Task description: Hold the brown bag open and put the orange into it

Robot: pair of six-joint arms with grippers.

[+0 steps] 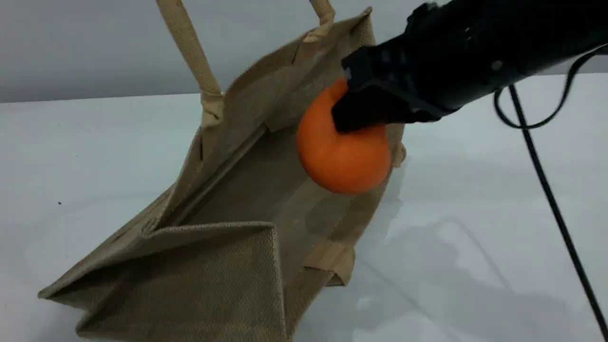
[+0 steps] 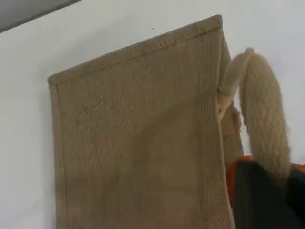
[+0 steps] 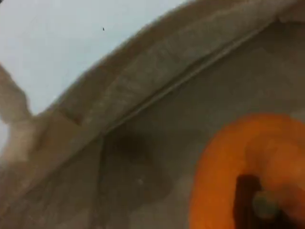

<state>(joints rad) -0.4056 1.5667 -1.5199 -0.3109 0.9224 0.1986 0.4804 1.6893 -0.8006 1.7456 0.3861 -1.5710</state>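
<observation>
On the left of the scene view, the brown bag (image 1: 228, 280) lay on the pale desk (image 1: 475, 213) with its mouth gaping wide. It was a big tan-brown tote of coarse woven jute with hemmed edges; its near panel was folded flat in front, and the far side rose steeply toward the top of the view. A thick beige handle (image 1: 187, 47) ran up from the raised wall and out of the picture. The left gripper itself was not visible in that view. In the left wrist view, one flat side of the bag (image 2: 138, 138) filled most of the frame, and the rope-like handle (image 2: 264, 114) curved down into the dark tip of the left gripper (image 2: 267, 200), which was pressed together on that handle.

Further right, the orange (image 1: 339, 156) hung in the air over the open mouth, above the bag's inner floor and close to its right wall. It was bright orange, smooth and round, far smaller than the bag. The black right gripper (image 1: 365, 111) came in from the upper right and was clamped on the fruit's top. In the blurred right wrist view, the orange (image 3: 228, 162) sat at the lower right with the bag's inside (image 3: 157, 138) behind it.
</observation>
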